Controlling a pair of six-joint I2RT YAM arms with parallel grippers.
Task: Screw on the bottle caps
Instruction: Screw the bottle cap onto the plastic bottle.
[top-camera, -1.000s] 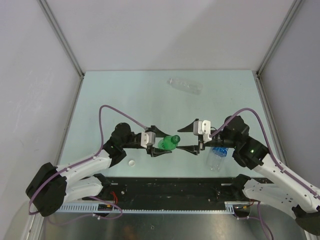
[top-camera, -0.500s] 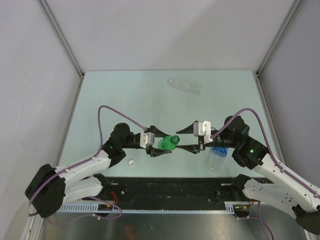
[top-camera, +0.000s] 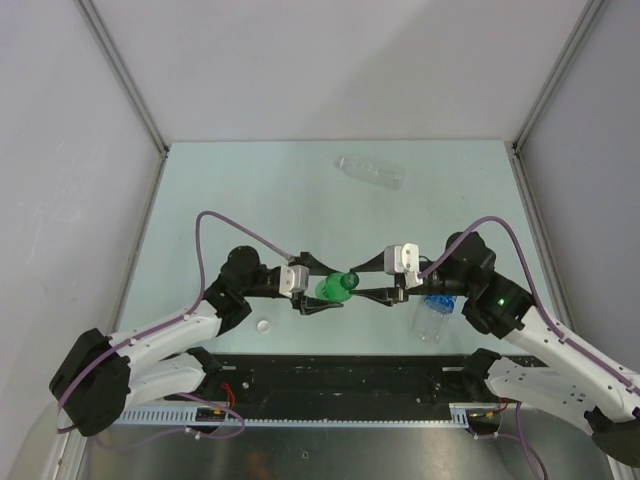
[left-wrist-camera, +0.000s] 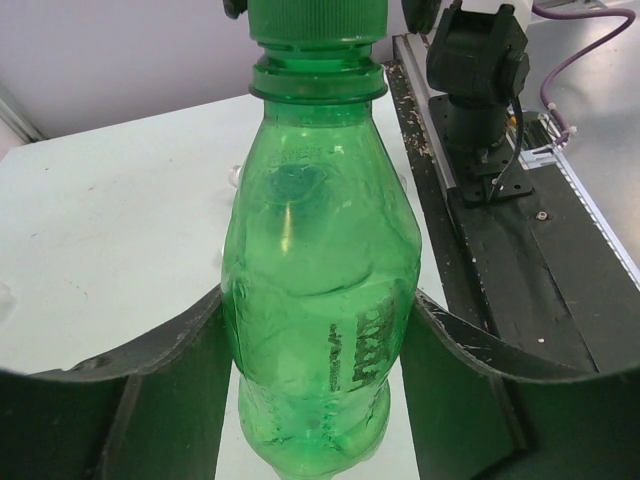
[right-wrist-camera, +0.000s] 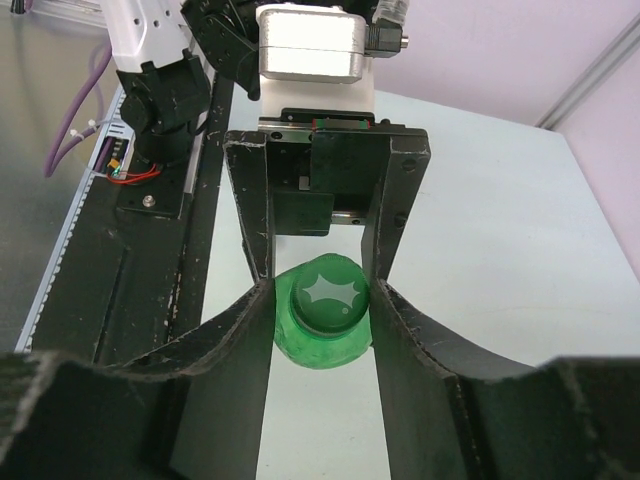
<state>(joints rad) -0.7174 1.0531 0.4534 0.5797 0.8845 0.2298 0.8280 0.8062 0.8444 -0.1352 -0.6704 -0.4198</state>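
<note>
My left gripper (left-wrist-camera: 320, 335) is shut on the body of the translucent green bottle (left-wrist-camera: 318, 270), held off the table with its neck toward the right arm (top-camera: 334, 288). A green cap (right-wrist-camera: 322, 303) sits on that neck. My right gripper (right-wrist-camera: 322, 300) straddles the cap; one finger (right-wrist-camera: 392, 330) is at its rim and a thin gap shows on the other side. The blue-labelled clear bottle (top-camera: 433, 313) lies under the right arm. An unlabelled clear bottle (top-camera: 370, 171) lies at the far side. One white cap (top-camera: 263, 325) rests near the left arm.
Grey walls and metal frame posts close in the pale green table (top-camera: 200, 200) on three sides. A black rail (top-camera: 340, 375) with the arm bases runs along the near edge. Purple cables loop over both arms.
The right gripper's jaws have narrowed around the green cap and it has edged slightly left toward the bottle. The left gripper and the green bottle have stayed put.
</note>
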